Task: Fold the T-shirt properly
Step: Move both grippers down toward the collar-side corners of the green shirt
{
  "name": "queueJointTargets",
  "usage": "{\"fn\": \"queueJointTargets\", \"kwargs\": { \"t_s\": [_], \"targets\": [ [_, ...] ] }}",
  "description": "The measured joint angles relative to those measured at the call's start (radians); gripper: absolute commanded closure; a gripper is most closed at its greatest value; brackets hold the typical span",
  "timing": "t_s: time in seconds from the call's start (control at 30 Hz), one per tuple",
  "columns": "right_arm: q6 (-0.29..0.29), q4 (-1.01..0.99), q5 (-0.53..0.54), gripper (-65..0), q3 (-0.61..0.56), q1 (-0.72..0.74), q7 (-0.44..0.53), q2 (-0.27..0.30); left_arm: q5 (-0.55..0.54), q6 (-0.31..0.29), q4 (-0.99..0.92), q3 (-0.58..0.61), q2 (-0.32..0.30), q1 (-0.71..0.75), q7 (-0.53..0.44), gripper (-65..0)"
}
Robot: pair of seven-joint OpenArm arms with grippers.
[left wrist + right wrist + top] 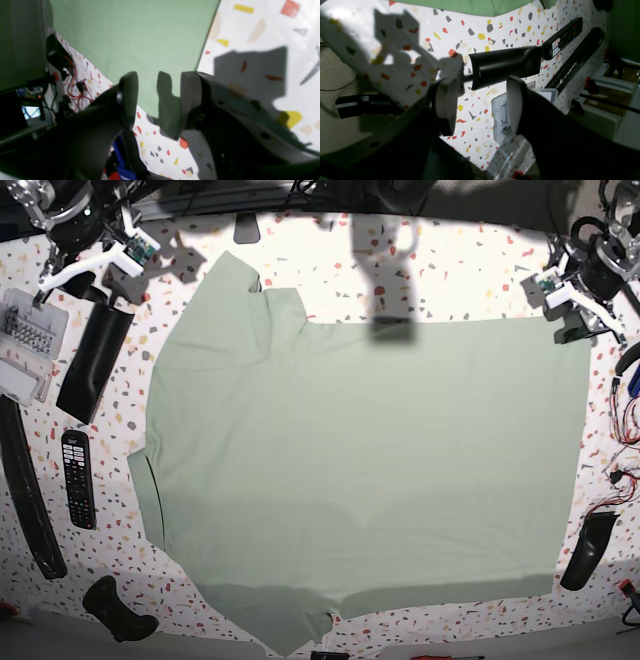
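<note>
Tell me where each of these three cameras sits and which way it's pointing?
Base: overhead, looking straight down at the T-shirt spread on the speckled table; both arms show at the top corners.
Left wrist: on the left arm, looking past the open left pincer at the shirt's edge.
Right wrist: on the right arm, looking past the open right pincer at a remote.
Shared: base and right wrist both show the remote.

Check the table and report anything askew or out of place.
Nothing is damaged or spilled. The T-shirt lies spread flat and unfolded. Around it sit stray items: a remote, a clear plastic box and loose red wires at the table edge.
</note>
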Motion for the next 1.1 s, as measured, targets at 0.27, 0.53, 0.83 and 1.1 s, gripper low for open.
{"fn": "queueJointTargets", "kwargs": {
  "t_s": [0.27, 0.53, 0.83, 1.1],
  "targets": [
    [0.000, 0.000, 0.000, -30.6, 0.000, 0.000, 0.000, 0.000, -0.003, 0.027, -0.107, 0.050, -0.001, 0.000, -0.024, -24.5],
    [0.000, 0.000, 0.000, -30.6, 0.000, 0.000, 0.000, 0.000, -0.001, 0.011, -0.113, 0.066, -0.003, -0.099, 0.017, -24.5],
    [0.000, 0.000, 0.000, -30.6, 0.000, 0.000, 0.028, 0.000, -0.022, 0.001, -0.113, 0.068, -0.030, -0.094, 0.038, -6.5],
    [0.076, 0.000, 0.000, -30.6, 0.000, 0.000, 0.123, 0.000, -0.022, -0.019, -0.114, 0.073, -0.031, -0.089, -0.010, 0.0]
  ]
}}
